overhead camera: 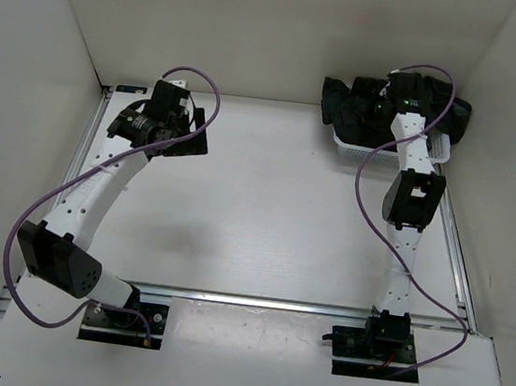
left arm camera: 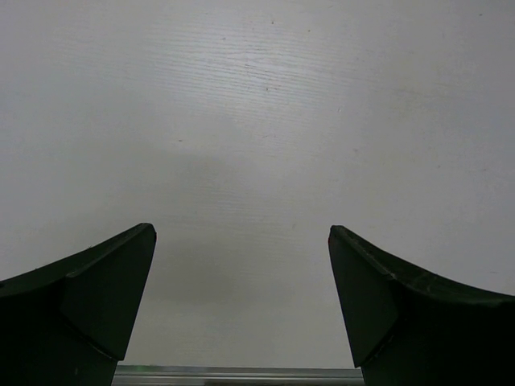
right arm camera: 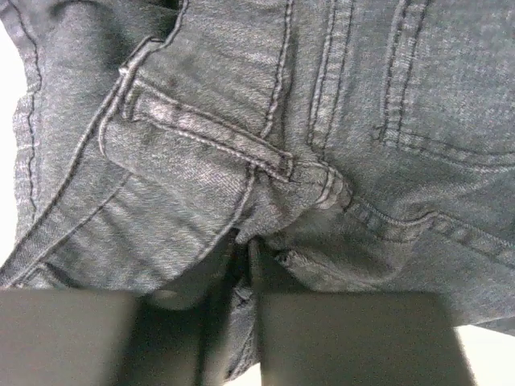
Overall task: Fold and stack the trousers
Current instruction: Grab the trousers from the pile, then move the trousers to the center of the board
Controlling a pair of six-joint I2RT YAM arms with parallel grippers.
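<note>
Right gripper (right arm camera: 244, 296), close up, has its two dark fingers (right arm camera: 346, 338) pressed nearly together on a pinched fold of the black stitched-cloth trousers (right arm camera: 201, 161), heaped in the white plastic mesh basket (overhead camera: 357, 152) at the far right corner, that arm stretched almost straight with wrist tipped down. Left gripper (left arm camera: 241, 231) hangs spread wide over the white table (left arm camera: 257, 96), its arm bent sharply at the elbow, well apart from the cloth.

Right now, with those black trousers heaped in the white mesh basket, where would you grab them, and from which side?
A raised fold by the stitched pocket seam of the black denim trousers, from straight above: they lie bunched in the white plastic mesh basket, whose walls block the sides. The right gripper pinches just such a fold.
</note>
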